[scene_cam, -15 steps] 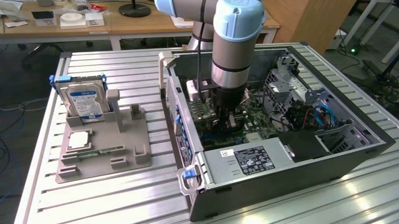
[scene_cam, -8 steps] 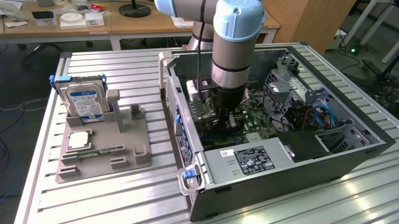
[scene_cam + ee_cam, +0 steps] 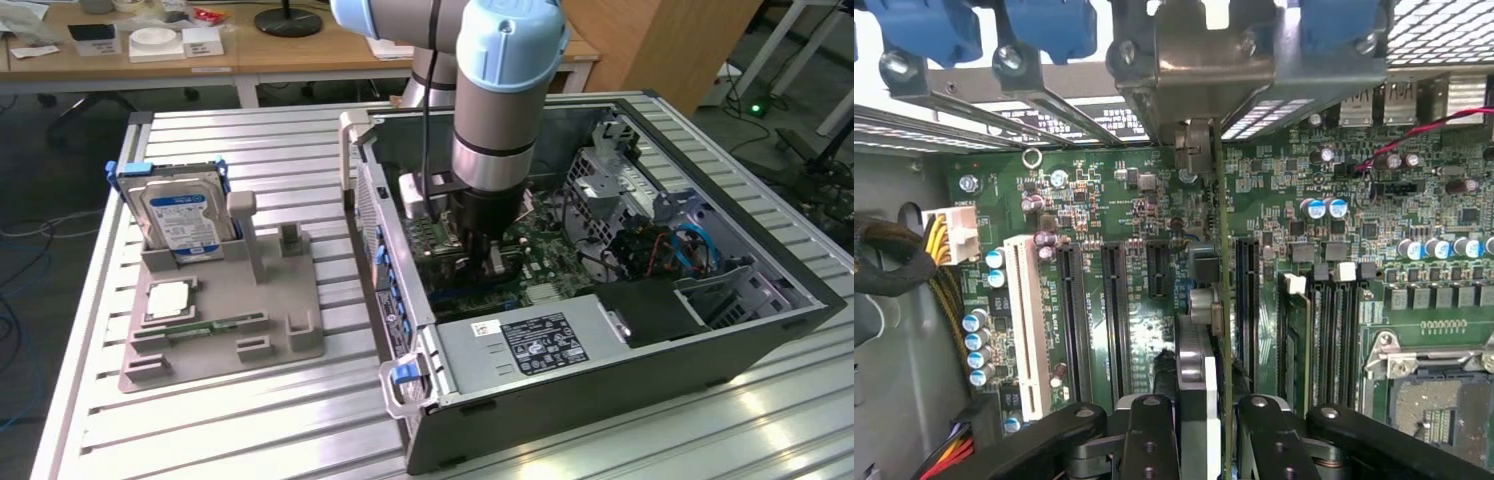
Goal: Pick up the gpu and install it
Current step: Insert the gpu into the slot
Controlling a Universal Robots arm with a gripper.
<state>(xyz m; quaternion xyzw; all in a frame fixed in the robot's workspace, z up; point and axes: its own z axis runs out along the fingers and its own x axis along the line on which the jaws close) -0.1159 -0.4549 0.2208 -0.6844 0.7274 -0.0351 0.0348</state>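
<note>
- Exterior view: the grey and light-blue robot arm (image 3: 501, 110) reaches straight down into the open dark-grey computer case (image 3: 747, 330), which lies on its side on a ribbed aluminium table (image 3: 227, 440).
- Its black gripper (image 3: 489, 262) sits low over the green motherboard (image 3: 567, 262), closed partway on the gpu (image 3: 495, 260), of which a thin upright sliver shows just below the wrist.
- A silver power supply with a black label (image 3: 534, 345) fills the near corner of the case.
- On the exterior view's left, well apart from the case, a grey plastic parts holder (image 3: 220, 315) carries a boxy silver hard drive with a blue label (image 3: 184, 222) standing upright, and a narrow green memory stick (image 3: 214, 325) lying flat in a groove.
- Wrist view: the two black fingers (image 3: 1154, 440) clamp the gpu (image 3: 1206, 390) between them; it is a thin card seen edge-on, green board on one side and black cooler face on the other.
- The card stands upright over the long black expansion slots (image 3: 1116, 305) of the motherboard (image 3: 1324, 270), its silver metal end bracket (image 3: 1199, 150) up against the case's rear slot opening.
- Whether the card's edge is seated in a slot cannot be told.
- A white slot (image 3: 1026, 325) and blue-topped capacitors (image 3: 978, 345) lie to one side of the card, an empty processor socket (image 3: 1439, 395) to the other.
</note>
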